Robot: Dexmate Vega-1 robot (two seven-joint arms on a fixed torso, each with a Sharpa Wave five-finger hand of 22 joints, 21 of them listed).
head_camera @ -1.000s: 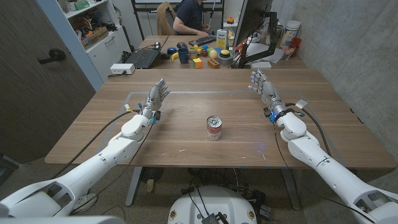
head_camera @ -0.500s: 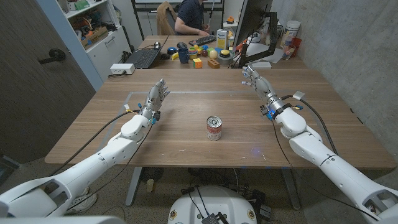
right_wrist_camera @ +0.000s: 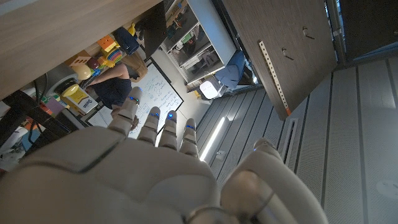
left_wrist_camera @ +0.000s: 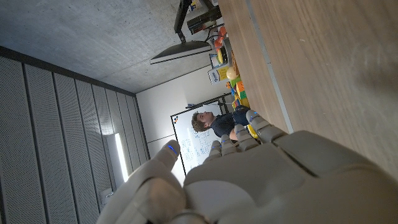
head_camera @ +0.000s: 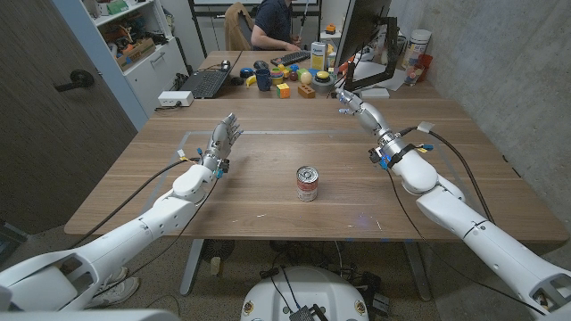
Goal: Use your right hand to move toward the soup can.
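While the soup can (head_camera: pixel 307 184) stands upright mid-surface, it lies at about 7 o'clock from the right hand (head_camera: pixel 364 112) — fingers released, nothing held, well apart.

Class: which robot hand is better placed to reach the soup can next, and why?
Neither clearly: both open hands flank the soup can. The left robot hand looks slightly nearer; the right robot hand is farther back.
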